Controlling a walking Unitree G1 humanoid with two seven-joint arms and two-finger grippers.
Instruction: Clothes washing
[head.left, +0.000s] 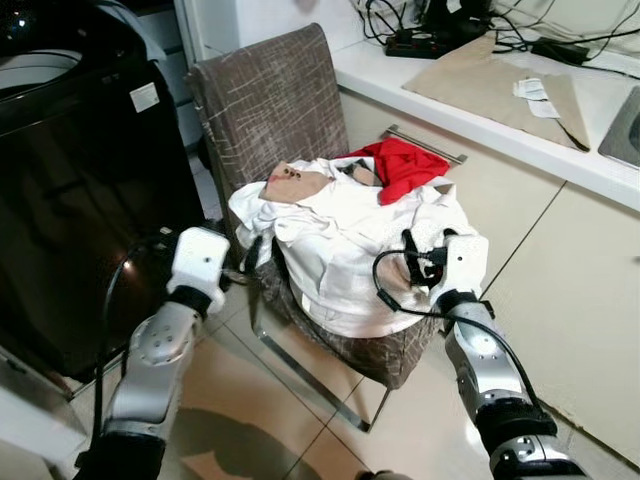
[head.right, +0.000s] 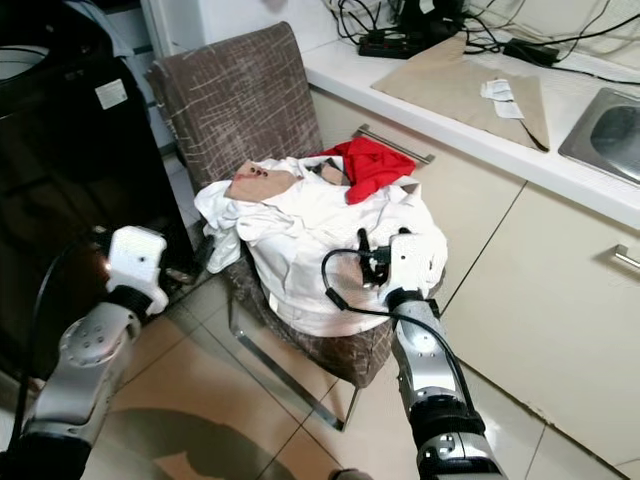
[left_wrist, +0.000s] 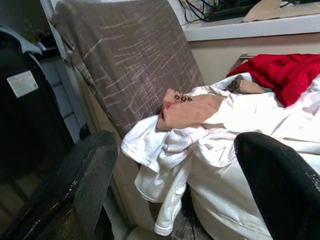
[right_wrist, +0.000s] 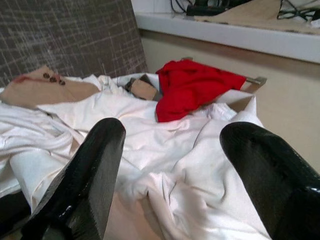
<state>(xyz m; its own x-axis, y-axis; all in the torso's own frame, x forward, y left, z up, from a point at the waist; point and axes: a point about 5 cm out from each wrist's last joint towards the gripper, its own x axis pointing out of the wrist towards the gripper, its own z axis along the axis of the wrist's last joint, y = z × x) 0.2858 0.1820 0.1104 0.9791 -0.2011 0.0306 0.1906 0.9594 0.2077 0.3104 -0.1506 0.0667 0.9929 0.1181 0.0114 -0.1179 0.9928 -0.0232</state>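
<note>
Far left, black washing machine (head.left: 70, 190) with a white label on its side, its pale drum rim showing at the top corner. Left gripper (left_wrist: 175, 190) is low beside the chair's left front edge, near the machine, fingers (left_wrist: 70, 195) spread wide apart and holding nothing; a hanging white sleeve (left_wrist: 165, 200) shows between them in the left wrist view, not touched as far as I can tell. Brown patterned chair (head.left: 265, 100) on a metal sled frame stands on the tiled floor (head.left: 260, 410), back toward the wall. Seat is heaped with clothes: big pile of white garments (head.left: 340, 250) spilling over the front and left edges, a tan piece with small dark buttons (head.left: 295, 183) on top at the back left, a red garment (head.left: 405, 165) on top at the back right, just beside the counter's drawer handle (head.left: 425, 143). Right gripper (right_wrist: 172, 170) sits at the front right of the pile, fingers (right_wrist: 85, 175) parted and released, with white cloth under and between them; actual contact can't be told. A black cable loops off the right wrist. Right side, beige cabinets under a white counter (head.left: 470, 105) carrying a tan mat (head.left: 490, 80), papers, a power strip with tangled cables (head.left: 440, 35), and a metal sink (head.right: 605, 125) at the far end.
</note>
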